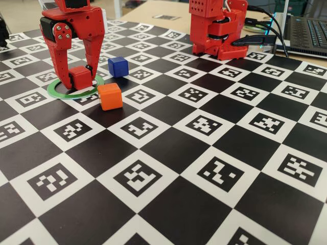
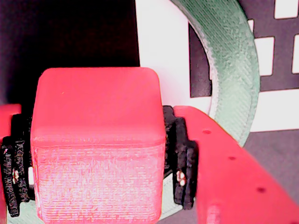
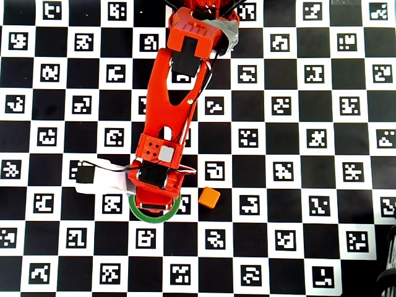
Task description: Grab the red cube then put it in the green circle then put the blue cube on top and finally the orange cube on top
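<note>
Fixed view: I see the gripper (image 1: 76, 71) closed on the red cube (image 1: 80, 77), which sits inside the green circle (image 1: 61, 93) at the left of the desk (image 1: 204, 168). The orange cube (image 1: 110, 96) stands just outside the ring, toward the camera. The blue cube (image 1: 118, 66) is behind it, apart from the ring.

Wrist view: the red cube (image 2: 98, 140) fills the frame, black pads (image 2: 184, 158) pressed on both sides; the green circle (image 2: 233, 65) curves past at upper right.

Overhead view: the arm (image 3: 179, 99) covers the red cube; the ring (image 3: 154, 215) shows below it, the orange cube (image 3: 209, 197) to its right.
</note>
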You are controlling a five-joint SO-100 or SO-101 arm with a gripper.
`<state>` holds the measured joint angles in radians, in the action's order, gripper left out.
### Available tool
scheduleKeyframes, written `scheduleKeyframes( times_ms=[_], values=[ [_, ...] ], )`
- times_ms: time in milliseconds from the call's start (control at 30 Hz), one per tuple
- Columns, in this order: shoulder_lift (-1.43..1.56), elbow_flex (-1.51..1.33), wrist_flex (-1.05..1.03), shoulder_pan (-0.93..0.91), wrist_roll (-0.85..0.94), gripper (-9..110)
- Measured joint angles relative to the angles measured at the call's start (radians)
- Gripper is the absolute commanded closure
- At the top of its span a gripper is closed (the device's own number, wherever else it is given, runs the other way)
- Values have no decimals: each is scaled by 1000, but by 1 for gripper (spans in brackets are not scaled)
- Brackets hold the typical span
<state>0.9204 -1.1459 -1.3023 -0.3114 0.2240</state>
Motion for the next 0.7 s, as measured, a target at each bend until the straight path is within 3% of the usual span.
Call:
scheduleKeyframes(
  times_ms=[133,367,700],
  values=[
    [0,0,0,-14,-12,62],
    [0,0,-3,-20,-15,59],
    [46,94,-179,-28,-48,59]
  ],
)
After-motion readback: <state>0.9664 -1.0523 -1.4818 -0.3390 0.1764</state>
